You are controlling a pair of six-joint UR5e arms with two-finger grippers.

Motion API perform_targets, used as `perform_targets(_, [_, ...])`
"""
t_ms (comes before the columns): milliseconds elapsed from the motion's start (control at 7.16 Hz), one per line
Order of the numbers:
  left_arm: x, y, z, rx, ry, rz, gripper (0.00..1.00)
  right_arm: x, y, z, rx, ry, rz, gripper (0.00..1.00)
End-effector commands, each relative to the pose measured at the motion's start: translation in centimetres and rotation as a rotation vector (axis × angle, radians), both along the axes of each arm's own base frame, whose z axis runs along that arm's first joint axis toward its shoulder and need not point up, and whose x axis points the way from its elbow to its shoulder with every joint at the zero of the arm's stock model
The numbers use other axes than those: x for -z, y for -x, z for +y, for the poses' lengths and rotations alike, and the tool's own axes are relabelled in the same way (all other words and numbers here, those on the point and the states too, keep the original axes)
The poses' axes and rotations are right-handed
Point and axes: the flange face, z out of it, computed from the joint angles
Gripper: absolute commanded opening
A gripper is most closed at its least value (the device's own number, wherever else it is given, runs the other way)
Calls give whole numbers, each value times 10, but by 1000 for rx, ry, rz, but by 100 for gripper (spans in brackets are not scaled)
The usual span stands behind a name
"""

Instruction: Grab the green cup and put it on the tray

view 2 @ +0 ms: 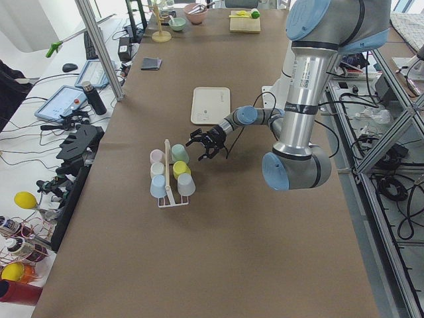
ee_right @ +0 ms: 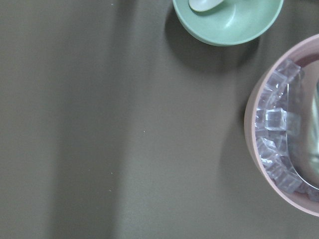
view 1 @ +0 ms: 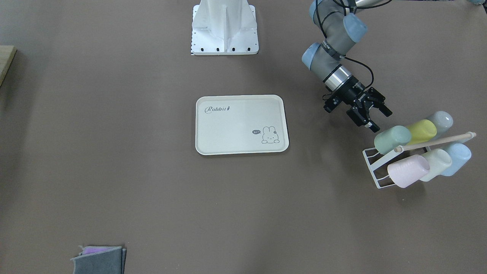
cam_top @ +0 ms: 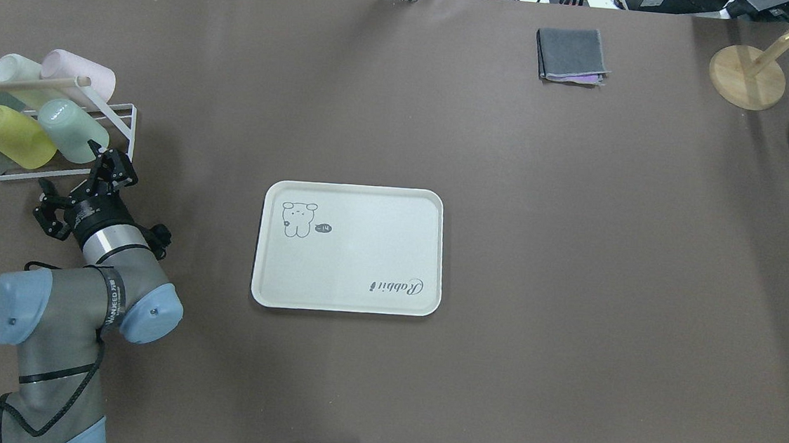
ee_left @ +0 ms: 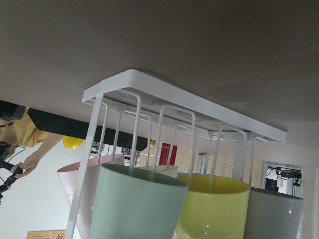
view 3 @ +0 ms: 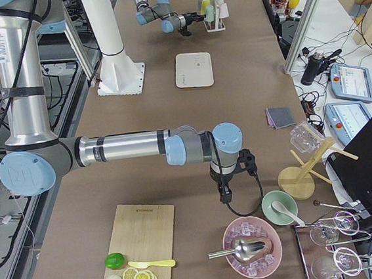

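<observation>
Overhead exterior: brown tabletop (cam_top: 574, 264), cream tray (cam_top: 348, 274) central, bare. White wire rack (view 1: 374, 167) well apart from tray, on left arm's side, pastel cups tilted on prongs. Green cup (view 1: 392, 139) at rack end nearest tray, touching yellow cup (view 1: 421, 130). Left claw (view 1: 381, 121) spread wide, empty, just beside green cup's outer end. Advice: straddle cup squarely, clear yellow neighbour, draw off along prong. Right claw (view 3: 225, 194) far off; open.

Even overhead light, soft shadows, sharp focus throughout
</observation>
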Motion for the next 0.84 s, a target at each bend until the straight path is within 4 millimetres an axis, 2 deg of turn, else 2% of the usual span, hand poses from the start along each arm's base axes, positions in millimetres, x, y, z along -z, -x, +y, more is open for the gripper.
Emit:
perform_targets(0, [1,-8,-5,-3,-27,-6,98,-10,-6,4,-6,11,43,100])
perform_targets(699, [-14,-2,-20,17,-49,-37,98,-8,-8,4,-8,5,63,100])
